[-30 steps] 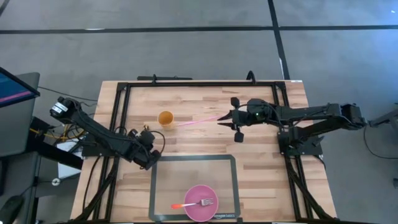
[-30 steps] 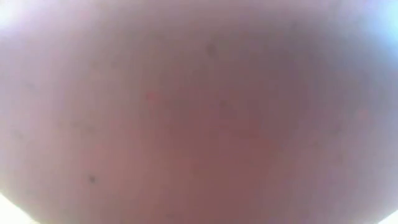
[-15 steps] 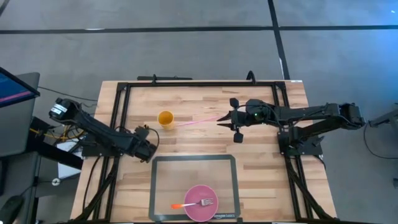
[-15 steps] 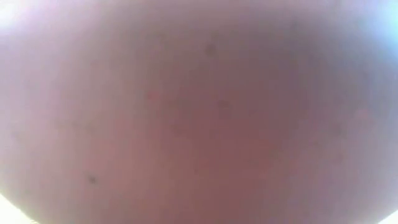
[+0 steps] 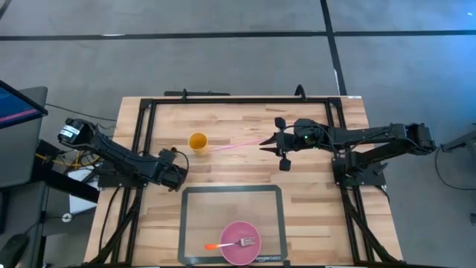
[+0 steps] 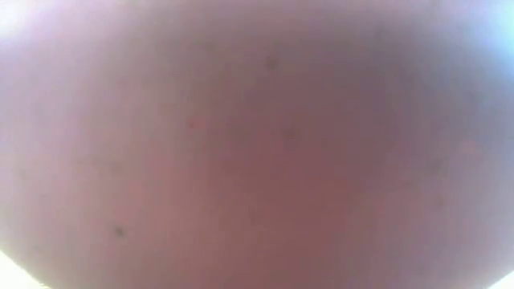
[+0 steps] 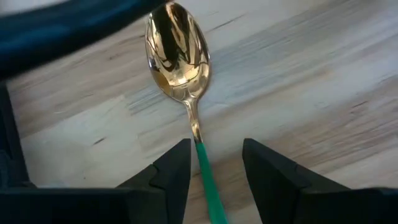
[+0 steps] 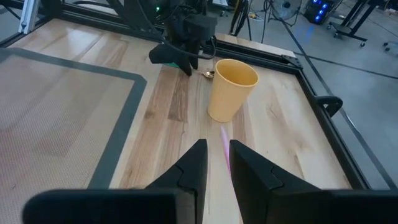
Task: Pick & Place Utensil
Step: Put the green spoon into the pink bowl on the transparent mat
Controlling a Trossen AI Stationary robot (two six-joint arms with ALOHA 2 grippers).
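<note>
A gold spoon (image 7: 179, 53) with a green handle (image 7: 206, 177) lies flat on the wooden table. My left gripper (image 7: 214, 165) is open, with one finger on either side of the handle and clear of it. In the high view this gripper (image 5: 175, 165) is at the table's left, near a yellow cup (image 5: 198, 141). My right gripper (image 5: 269, 141), right of the cup, is slightly open and empty, above a thin pink utensil (image 5: 242, 144) that points toward the cup. A fork (image 5: 232, 243) with an orange handle lies on a pink plate (image 5: 239, 253). My right gripper holds nothing; the pink utensil lies on the table below its two fingers. The fingers come level from the table's right side and point along the utensil. Its left-hand end (image 5: 221, 149) reaches almost to the cup.
A grey-bordered mat (image 5: 183, 223) at the table's near edge carries the plate. A black frame (image 5: 223, 100) runs around the tabletop. The yellow cup (image 8: 231, 87) stands upright between the two grippers. The low view shows only a pinkish blur.
My left gripper has moved from the mat's far left corner toward the table's far edge, closer to the cup. My right gripper and the pink utensil have kept still.
</note>
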